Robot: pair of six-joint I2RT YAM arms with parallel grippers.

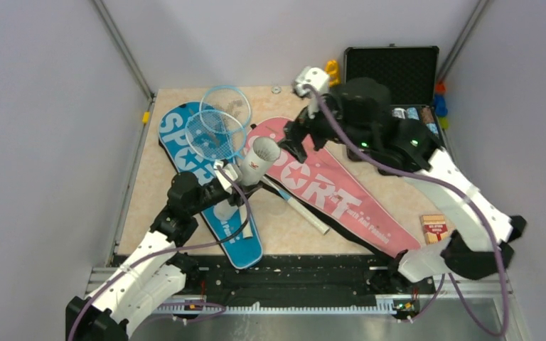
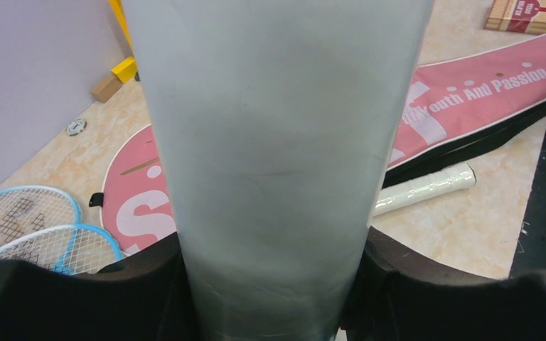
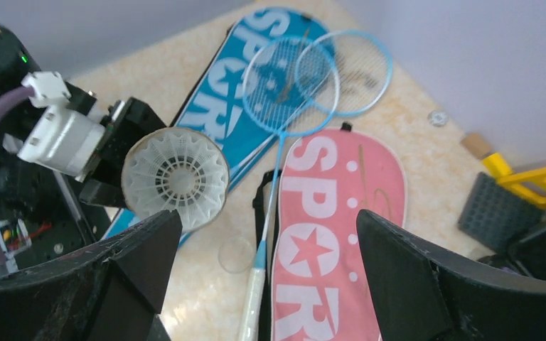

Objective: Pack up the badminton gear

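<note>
Two rackets [image 1: 215,131] are shown lying outside their covers, heads just beyond the pink cover's [image 1: 327,192] rounded end and partly on the blue cover [image 1: 174,126], which is laid flat beside the pink one. The tube [image 1: 259,158] is clamped by the left gripper [image 1: 234,179] and held tilted beside the pink cover's rounded end. A shuttlecock [image 3: 175,177] is seen inside its open mouth. The right gripper [image 3: 266,227] is held spread and empty above the pink cover, facing that mouth. Shuttlecock loading is judged under way; both rackets are not yet bagged.
</note>
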